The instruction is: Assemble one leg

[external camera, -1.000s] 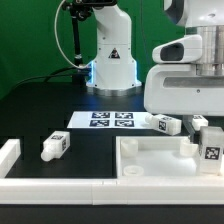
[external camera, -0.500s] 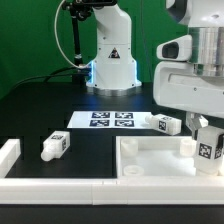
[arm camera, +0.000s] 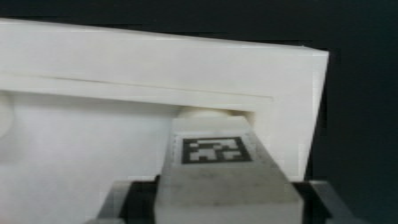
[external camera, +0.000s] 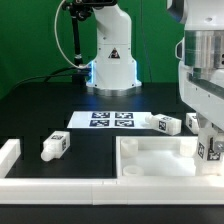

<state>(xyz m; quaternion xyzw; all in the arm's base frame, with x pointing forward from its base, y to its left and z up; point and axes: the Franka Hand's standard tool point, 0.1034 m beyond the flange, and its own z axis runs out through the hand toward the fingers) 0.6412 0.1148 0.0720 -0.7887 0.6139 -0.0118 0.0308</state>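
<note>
My gripper is at the exterior view's right edge, shut on a stubby white leg with a square tag. It holds the leg upright at the right corner of the big white tabletop. In the wrist view the leg sits between my dark fingers, tag facing the camera, its far end over the tabletop's raised rim corner. Whether it touches the tabletop I cannot tell. A second leg lies loose on the black table at the left. Two more legs lie behind the tabletop.
The marker board lies in the middle in front of the robot base. A white L-shaped wall runs along the front and left edge of the table.
My gripper has closed on the leg, and the leg is still at the tabletop's right corner. The loose legs have not moved.
</note>
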